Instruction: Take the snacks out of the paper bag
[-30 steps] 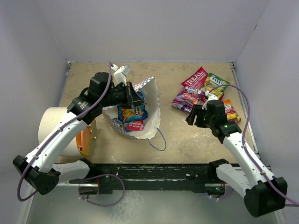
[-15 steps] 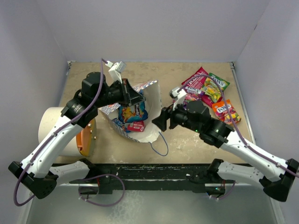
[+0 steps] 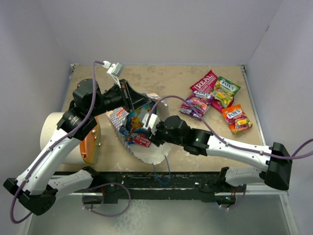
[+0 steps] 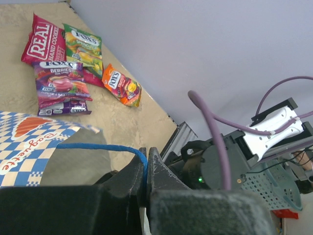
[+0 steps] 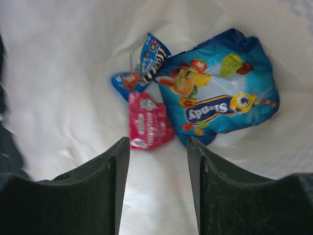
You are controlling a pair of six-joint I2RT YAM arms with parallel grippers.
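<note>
While the left fingers (image 4: 128, 182) stand pressed together on the blue cord handle (image 4: 98, 146) of the paper bag (image 3: 155, 152), the right fingers (image 5: 100, 193) are spread apart inside the bag's open mouth, gripping nothing. The bag lies left of centre on the surface (image 3: 171, 78), its checkered band (image 4: 19, 152) showing in the left wrist view. Three snacks rest on the white paper inside the bag. A large blue packet (image 5: 220, 98) printed with fruit is on the right, a small pink-red packet (image 5: 146, 125) lies just beside it, and a small blue packet (image 5: 139, 73) touches both. Well apart from the bag, at the far right of the surface, lie six more: two red packets (image 3: 204, 84), a green-yellow packet (image 3: 225, 90), two purple packets (image 3: 195, 105) and an orange packet (image 3: 236, 118). A white cylinder (image 3: 56, 129) with an orange lid (image 3: 90, 144) sits at the left edge, partly hidden by the left arm.
</note>
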